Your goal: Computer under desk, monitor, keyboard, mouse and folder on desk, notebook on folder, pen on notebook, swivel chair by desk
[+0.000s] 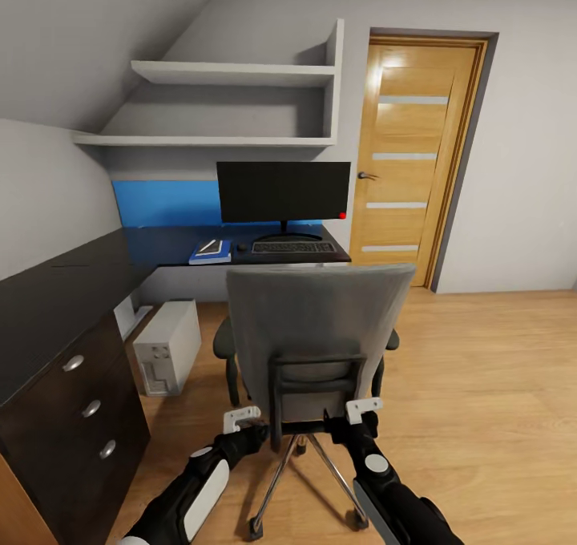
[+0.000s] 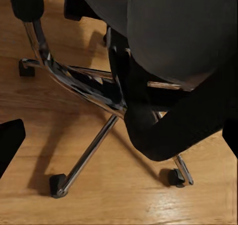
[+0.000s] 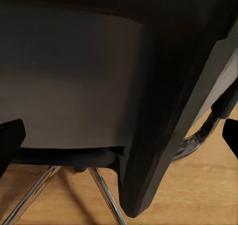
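Swivel chair [image 1: 316, 329] back frame sits between both grippers' spread jaws.

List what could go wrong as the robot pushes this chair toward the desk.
1. The swivel chair rides on casters, so uneven pushing from the left tool and right tool could spin it off line.
2. The computer stands on the floor left of the chair and could be bumped.
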{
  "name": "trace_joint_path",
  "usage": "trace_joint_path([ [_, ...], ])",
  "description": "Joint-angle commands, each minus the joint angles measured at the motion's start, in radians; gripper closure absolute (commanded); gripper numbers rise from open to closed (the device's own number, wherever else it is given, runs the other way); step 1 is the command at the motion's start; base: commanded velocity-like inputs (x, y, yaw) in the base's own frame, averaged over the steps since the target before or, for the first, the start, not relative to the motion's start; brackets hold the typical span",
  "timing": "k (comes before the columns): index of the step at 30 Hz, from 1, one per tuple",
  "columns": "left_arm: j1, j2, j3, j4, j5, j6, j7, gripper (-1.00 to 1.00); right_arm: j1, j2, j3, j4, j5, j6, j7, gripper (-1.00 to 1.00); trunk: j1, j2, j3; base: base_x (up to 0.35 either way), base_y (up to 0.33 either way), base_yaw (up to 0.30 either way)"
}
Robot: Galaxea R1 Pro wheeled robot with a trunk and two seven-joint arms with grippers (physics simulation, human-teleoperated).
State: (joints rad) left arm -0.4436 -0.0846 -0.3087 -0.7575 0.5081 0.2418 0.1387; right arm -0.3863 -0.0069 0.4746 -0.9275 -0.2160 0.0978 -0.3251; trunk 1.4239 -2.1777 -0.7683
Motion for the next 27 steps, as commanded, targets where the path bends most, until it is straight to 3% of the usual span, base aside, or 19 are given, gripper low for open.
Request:
trace_joint_path([
  [1,0.005,-0.004,-0.004,-0.003,0.01,0.004,0.009,-1.0,-0.001,0.0,0.004,-0.002,-0.004,0.005,-0.008,-1.0,0.0,-0.001,-0.001,0.0,0.0,0.0],
  [9,0.115,-0.03,-0.006,-0.056,0.01,0.007,0.026,-1.0,-0.001,0.002,0.007,-0.001,-0.003,0.005,-0.009,-1.0,0.0,-0.001,-0.001,0.0,0.0,0.0],
  [13,0.152,-0.048,-0.042,-0.091,0.011,0.006,0.068,-1.0,-0.001,0.002,0.008,-0.001,-0.003,0.005,-0.009,-1.0,0.0,-0.001,-0.001,0.0,0.0,0.0],
  [18,0.169,-0.056,-0.103,-0.109,0.013,0.001,0.123,-1.0,-0.001,0.002,0.008,-0.001,-0.003,0.005,-0.009,-1.0,0.0,-0.001,-0.001,0.0,0.0,0.0],
  [27,0.171,-0.062,-0.137,-0.117,0.009,-0.021,0.154,-1.0,0.0,-0.002,0.005,-0.001,-0.005,0.005,-0.009,-1.0,0.0,-0.001,-0.001,0.029,-0.022,0.0],
])
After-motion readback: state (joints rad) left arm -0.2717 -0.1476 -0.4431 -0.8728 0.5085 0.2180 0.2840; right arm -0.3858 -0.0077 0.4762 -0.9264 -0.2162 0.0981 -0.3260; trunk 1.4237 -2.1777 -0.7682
